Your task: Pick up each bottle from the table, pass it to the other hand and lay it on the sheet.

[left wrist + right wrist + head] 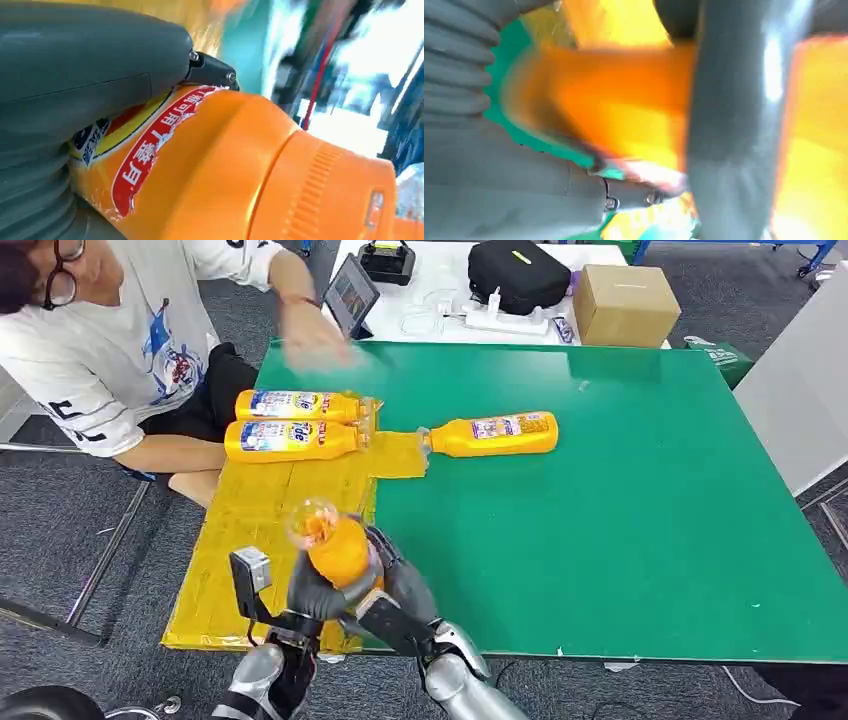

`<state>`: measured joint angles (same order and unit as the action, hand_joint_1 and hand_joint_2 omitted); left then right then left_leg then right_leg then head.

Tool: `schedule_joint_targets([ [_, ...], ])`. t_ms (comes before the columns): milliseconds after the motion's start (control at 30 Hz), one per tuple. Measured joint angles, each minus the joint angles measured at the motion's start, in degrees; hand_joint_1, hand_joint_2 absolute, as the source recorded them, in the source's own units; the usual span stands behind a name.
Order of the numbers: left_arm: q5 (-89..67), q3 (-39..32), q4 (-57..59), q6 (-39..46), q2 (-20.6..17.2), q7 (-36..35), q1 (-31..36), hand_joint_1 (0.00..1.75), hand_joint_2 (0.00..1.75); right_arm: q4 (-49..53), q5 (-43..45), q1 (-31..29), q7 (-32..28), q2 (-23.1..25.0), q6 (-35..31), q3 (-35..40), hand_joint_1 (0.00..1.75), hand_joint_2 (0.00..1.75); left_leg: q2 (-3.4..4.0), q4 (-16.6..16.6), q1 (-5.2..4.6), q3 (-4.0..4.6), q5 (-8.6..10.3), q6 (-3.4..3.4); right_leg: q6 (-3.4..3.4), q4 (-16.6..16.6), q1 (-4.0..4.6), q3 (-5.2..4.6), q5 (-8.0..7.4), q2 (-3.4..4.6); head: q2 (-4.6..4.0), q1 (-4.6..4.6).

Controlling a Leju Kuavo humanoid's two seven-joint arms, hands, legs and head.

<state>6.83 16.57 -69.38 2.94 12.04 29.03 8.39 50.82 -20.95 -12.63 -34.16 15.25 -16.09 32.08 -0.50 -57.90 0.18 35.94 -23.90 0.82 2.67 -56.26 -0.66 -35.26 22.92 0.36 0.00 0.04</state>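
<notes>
An orange bottle [338,552] with a clear cap stands tilted above the near edge of the yellow sheet [250,530]. My left hand [312,592] grips its lower body from the left. My right hand [398,582] is open beside it on the right. The left wrist view shows the thumb [90,65] lying across the labelled bottle [225,165]. In the blurred right wrist view a finger [734,125] crosses the bottle [624,105]. Two more bottles [295,405] [290,440] lie side by side on the sheet. Another bottle [495,433] lies on the green table [620,520], its cap at the sheet's edge.
A person sits at the far left; their hand [315,335] is blurred above the table's far left corner. Behind the green table stand a tablet [352,292], a black bag [518,272] and a cardboard box [625,305]. A white board [800,390] leans at the right.
</notes>
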Motion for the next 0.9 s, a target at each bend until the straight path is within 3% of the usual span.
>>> schedule_joint_targets([
  [167,-15.41,-3.13,-2.38,19.13,-0.07,6.19,2.44,1.75,1.75,15.42,4.75,5.63,-2.19,-2.49,2.12,-3.87,0.00,0.00,-0.03,0.00,0.01,0.01,0.00,0.00,0.00,0.00,0.01,0.00,0.00,0.00,0.00,0.00],
  [333,-24.52,-7.52,-2.45,30.16,-0.13,8.26,5.80,1.75,1.75,30.28,7.70,10.20,-5.66,-2.77,-8.57,-7.56,0.00,0.00,-0.03,0.00,0.01,0.01,0.01,0.00,0.00,-0.01,0.01,0.00,0.00,0.00,0.00,0.00],
  [500,-32.33,-9.38,-1.64,34.79,-0.37,6.35,8.39,1.75,1.75,40.68,9.58,12.19,-5.93,-2.80,-15.52,-9.03,0.00,0.00,-0.01,0.00,0.00,0.00,0.00,0.00,0.00,0.00,0.00,0.00,0.00,0.00,0.00,0.00],
  [600,-46.65,-9.35,2.30,36.10,-1.27,-0.47,10.78,1.75,1.75,44.00,10.46,12.46,-5.93,-2.93,-18.29,-9.13,0.00,0.00,-0.06,0.00,0.00,0.00,0.00,0.00,0.00,0.01,0.00,0.02,0.00,0.00,0.00,0.00],
  [900,-76.67,-5.02,24.41,33.34,-5.31,-12.18,17.66,1.75,1.75,45.17,11.29,12.21,-5.93,-3.04,-16.17,-9.40,0.00,0.00,0.05,0.00,0.01,-0.01,0.03,-0.03,-0.02,-0.02,0.01,0.00,-0.02,0.01,0.00,0.00],
])
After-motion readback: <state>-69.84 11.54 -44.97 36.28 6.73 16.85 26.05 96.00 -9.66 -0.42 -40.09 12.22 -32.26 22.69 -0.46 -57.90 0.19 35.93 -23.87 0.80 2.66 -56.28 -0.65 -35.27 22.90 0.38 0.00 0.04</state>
